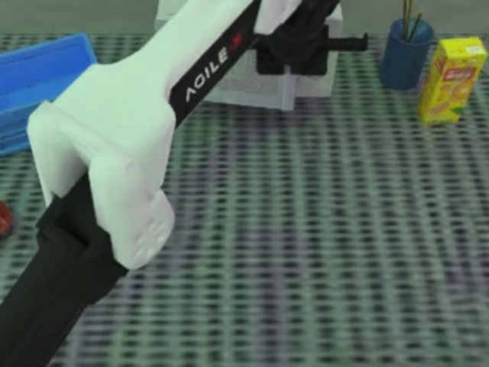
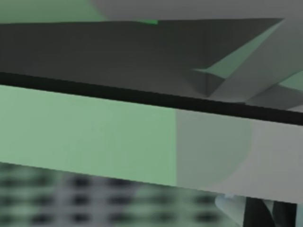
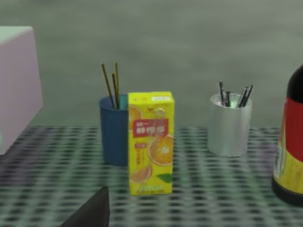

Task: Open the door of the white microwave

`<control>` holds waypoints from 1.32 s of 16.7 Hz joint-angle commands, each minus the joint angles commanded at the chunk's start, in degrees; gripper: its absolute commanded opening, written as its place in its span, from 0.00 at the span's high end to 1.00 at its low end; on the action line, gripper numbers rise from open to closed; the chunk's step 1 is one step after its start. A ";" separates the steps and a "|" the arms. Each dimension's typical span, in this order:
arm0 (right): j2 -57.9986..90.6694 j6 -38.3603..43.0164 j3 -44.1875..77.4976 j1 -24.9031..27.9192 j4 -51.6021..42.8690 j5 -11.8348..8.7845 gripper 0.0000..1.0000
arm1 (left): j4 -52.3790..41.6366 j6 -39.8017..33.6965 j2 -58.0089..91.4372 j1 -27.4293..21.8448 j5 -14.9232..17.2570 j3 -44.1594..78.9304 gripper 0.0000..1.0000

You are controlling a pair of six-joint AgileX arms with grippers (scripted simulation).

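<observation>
Left end effector (image 1: 306,47): at the far middle of the table, right against the front of the white microwave (image 1: 252,86); its dark body overlaps the oven, and whether the fingers are clenched or released cannot be told.
Left arm (image 1: 137,130): crosses the top view from near left to far middle and hides most of the oven's top and left part.
The door (image 1: 260,90): only a strip of the grey mesh front shows below the arm; whether it is ajar cannot be made out.
Left wrist view: flat grey and green surfaces very close up, cut by a dark band; what they belong to is hard to tell.
Right end effector: out of the top view; only a dark corner shows in its own wrist view.
Blue tray (image 1: 38,84): far left, partly behind the arm.
Blue cup (image 1: 405,52): far right, holding thin sticks.
Juice carton (image 1: 451,80): just right of the blue cup, yellow.
Silver cup (image 3: 229,125): holding pens, beyond the carton.
Dark bottle (image 3: 289,142): cut off by the frame edge.
Red object (image 1: 4,218): at the left edge, mostly cut off.
Table (image 1: 321,229): green-grey woven pattern.
</observation>
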 joint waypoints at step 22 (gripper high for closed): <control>0.00 0.00 0.00 0.00 0.00 0.00 0.00 | 12.27 4.13 -12.13 0.26 1.62 -24.63 1.00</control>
